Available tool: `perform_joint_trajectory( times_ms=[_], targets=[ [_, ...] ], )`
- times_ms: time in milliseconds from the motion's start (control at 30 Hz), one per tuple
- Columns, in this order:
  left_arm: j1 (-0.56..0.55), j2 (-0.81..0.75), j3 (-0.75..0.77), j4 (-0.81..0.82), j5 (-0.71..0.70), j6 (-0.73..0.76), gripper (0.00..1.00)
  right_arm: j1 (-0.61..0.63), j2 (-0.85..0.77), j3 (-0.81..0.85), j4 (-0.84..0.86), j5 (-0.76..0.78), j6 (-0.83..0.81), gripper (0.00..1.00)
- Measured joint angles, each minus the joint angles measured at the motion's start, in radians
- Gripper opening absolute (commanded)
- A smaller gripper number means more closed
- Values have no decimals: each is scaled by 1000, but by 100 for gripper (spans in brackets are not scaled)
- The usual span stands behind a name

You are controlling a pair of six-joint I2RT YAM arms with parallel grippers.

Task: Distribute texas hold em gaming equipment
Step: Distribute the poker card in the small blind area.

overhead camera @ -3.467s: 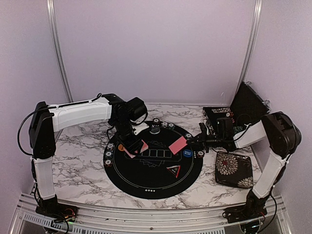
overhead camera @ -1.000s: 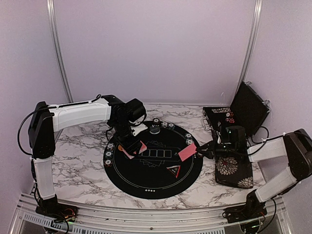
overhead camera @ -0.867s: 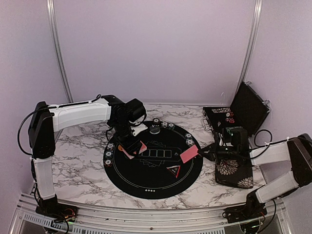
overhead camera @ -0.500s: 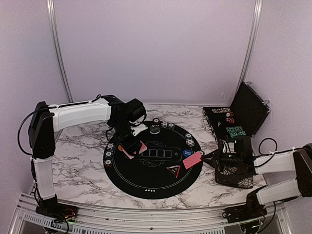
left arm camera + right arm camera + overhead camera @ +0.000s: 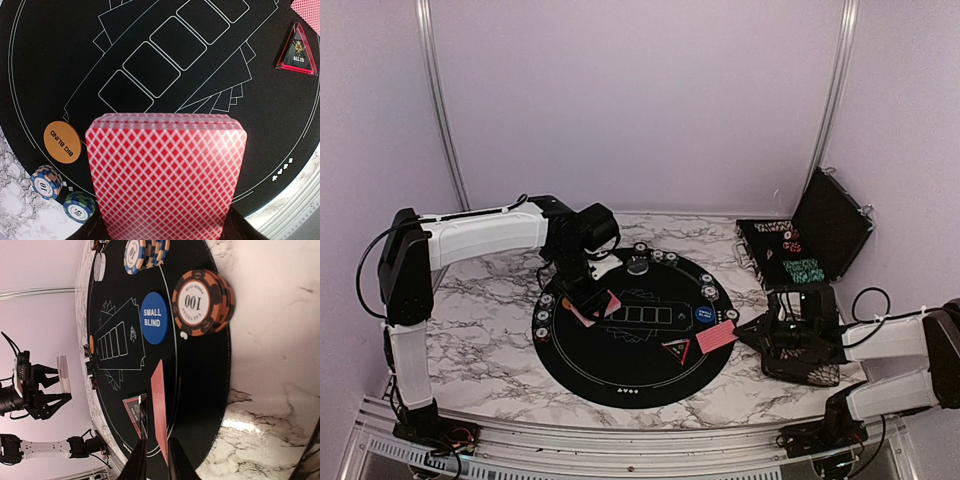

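The deck [image 5: 165, 170] of playing cards, glossy backs in a red-and-white diamond lattice with rounded corners, is gripped by its sides in the left gripper [image 5: 585, 298], jaws about half apart around it, above the left part of the round black mat [image 5: 620, 385]. Below it on the mat lie a flat orange disc, the BIG BLIND button [image 5: 62, 141], and at the rim two striped chip stacks [image 5: 45, 182] with blue-and-cream edges. The mat is matte, with thin white card outlines; under it is a grey-veined marble table [image 5: 480, 300]. Further right come the black, red-edged ALL IN triangle [image 5: 298, 52], the blue SMALL BLIND button [image 5: 154, 318] and an orange-and-black "100" chip stack [image 5: 202, 302] at the rim. A single card [image 5: 716, 338] lies low over the mat's right edge – its near end between the narrowly parted fingers of the right gripper [image 5: 157, 442] (whether they press on it I cannot tell).

Half a second ago that card sat slightly higher and further out; seconds earlier it was held well up over the mat. The right arm has sunk lower – the left has not moved.
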Motion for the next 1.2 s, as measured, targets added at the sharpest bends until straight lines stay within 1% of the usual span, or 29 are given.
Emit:
perform_joint_trajectory(
  times_ms=[167, 267, 333, 633, 833, 1033, 1200],
  targets=[
    [0, -2, 0, 0, 0, 0, 45, 5, 0, 11, -82, 26, -47, 26],
    [0, -4, 0, 0, 0, 0, 45, 23, 0, 47, -164, 65, -94, 32],
    [0, -5, 0, 0, 0, 0, 45, 38, 0, 77, -208, 92, -120, 34],
    [0, -5, 0, 0, 1, 0, 45, 128, 31, 190, -372, 221, -203, 40],
    [0, -5, 0, 0, 2, 0, 45, 164, 46, 209, -444, 282, -232, 42],
    [0, -5, 0, 0, 9, 0, 45, 178, 41, 223, -507, 317, -246, 44],
    [0, -5, 0, 0, 12, 0, 45, 180, 19, 256, -487, 286, -247, 47]
  ],
)
